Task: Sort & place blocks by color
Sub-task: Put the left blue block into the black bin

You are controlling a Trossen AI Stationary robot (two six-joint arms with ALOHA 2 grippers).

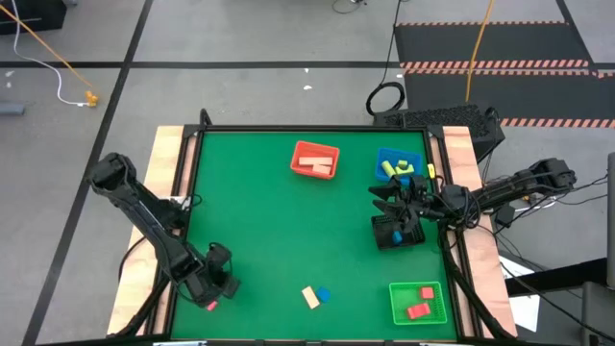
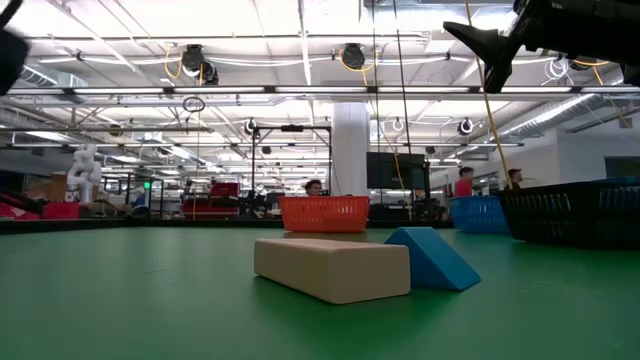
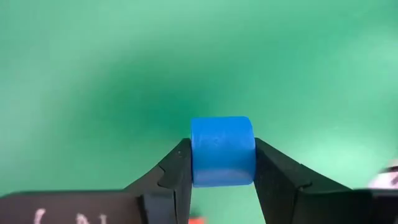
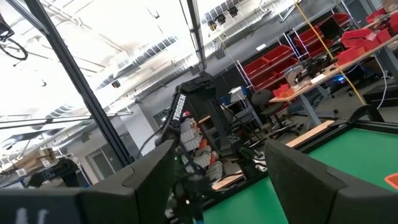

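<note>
My left gripper (image 1: pixel 211 291) is at the table's near left part, shut on a small blue block (image 3: pixel 222 151) with rounded sides; the green table shows blurred behind it. My right gripper (image 1: pixel 386 199) hangs open over the black tray (image 1: pixel 394 234) near the right edge and holds nothing (image 4: pixel 217 180). A pale wood bar (image 1: pixel 309 297) and a blue wedge (image 1: pixel 324 294) lie flat on the table near the near edge, touching or nearly so; the low view shows the bar (image 2: pixel 333 268) and the wedge (image 2: pixel 432 258) close up. My left gripper pinches the blue block between its two fingers, one fingertip (image 3: pixel 180 171) on each of two opposite sides (image 3: pixel 198 168). The block's far half sticks out past the fingertips. Whether it rests on the table, I cannot tell.
A red tray (image 1: pixel 315 159) with pale and pink blocks stands at the far middle, a blue tray (image 1: pixel 402 165) with yellow-green blocks at the far right, and a green tray (image 1: pixel 418 301) with red blocks at the near right. The table's middle and left are bare green but for a small pink block by my left gripper.
</note>
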